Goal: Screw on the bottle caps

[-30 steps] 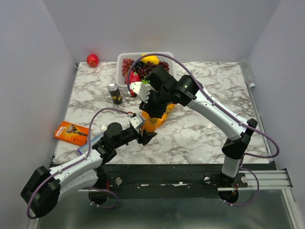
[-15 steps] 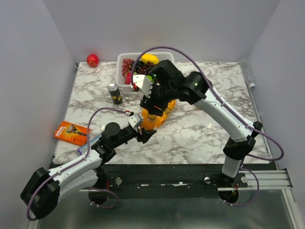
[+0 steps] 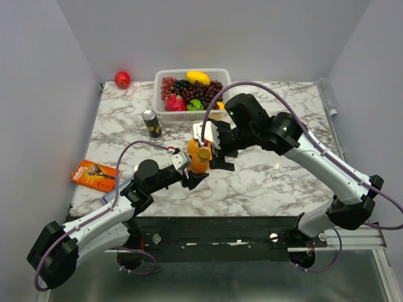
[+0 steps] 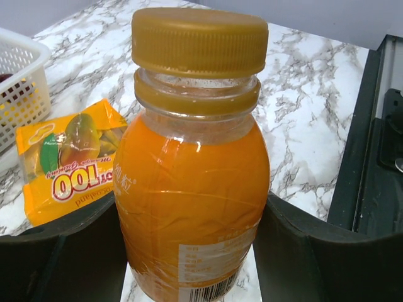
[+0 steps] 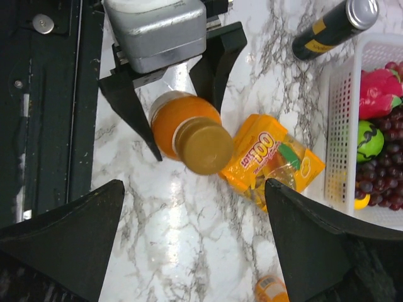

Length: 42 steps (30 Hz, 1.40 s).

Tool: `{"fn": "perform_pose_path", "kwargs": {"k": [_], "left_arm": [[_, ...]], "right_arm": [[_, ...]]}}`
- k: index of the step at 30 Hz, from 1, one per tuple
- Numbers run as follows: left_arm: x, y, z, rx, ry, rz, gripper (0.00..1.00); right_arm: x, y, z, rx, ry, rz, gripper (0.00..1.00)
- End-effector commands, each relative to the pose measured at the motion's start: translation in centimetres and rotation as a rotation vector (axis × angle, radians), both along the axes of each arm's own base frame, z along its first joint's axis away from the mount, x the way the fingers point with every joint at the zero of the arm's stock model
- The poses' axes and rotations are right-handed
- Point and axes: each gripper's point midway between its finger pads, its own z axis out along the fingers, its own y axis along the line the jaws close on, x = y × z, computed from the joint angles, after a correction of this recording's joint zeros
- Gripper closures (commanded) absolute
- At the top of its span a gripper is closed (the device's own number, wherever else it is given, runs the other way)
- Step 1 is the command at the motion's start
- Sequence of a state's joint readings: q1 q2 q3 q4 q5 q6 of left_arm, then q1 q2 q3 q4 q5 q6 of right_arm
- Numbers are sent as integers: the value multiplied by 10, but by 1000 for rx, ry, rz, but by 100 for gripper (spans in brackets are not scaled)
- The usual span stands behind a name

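Golden-orange cap [image 4: 199, 41] sits on the neck of an orange juice bottle [image 4: 192, 207], held upright over the marble table [image 3: 277, 176] near its front edge. The left gripper [image 3: 192, 177] clamps the bottle's body between both fingers. The right gripper [image 5: 193, 185] hangs above it, jaws spread wide, touching nothing. An orange snack packet [image 5: 271, 160] lies just beside the bottle.

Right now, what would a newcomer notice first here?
An orange juice bottle with a golden cap on its neck, clamped in the left gripper, front and centre. The open right gripper hovers above it, touching nothing. Behind them sits a white basket of bright fruit.
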State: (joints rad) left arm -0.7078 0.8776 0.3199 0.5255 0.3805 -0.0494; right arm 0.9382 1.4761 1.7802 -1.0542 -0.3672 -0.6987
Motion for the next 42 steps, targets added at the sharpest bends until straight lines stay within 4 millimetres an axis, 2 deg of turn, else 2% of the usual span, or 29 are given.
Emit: {"fn": "perform_pose_path", "kwargs": {"k": [1,7,15,21,35,42], "left_arm": [[-6,-9,19,-12,-38,-76,100],[-5,-13,25,-15,-39,-93,100],[1,-14,34,-39,-30,-68,100],[8,-12,39,-61,-16,-33,100],[37,8,51,-108,0,86,100],[44,16,55,-117,-9,118,100]], "right_arm": [[6,25,0,53,-52,118,0],[3,29,-10,22,-64,205,0],[1,20,-32,-53,-58,232,0],[2,12,-39,-90,-63,220,0],[3,-2,-55,-151,-30,157,0],[-3,-21,-76,-275,44,122,1]]}}
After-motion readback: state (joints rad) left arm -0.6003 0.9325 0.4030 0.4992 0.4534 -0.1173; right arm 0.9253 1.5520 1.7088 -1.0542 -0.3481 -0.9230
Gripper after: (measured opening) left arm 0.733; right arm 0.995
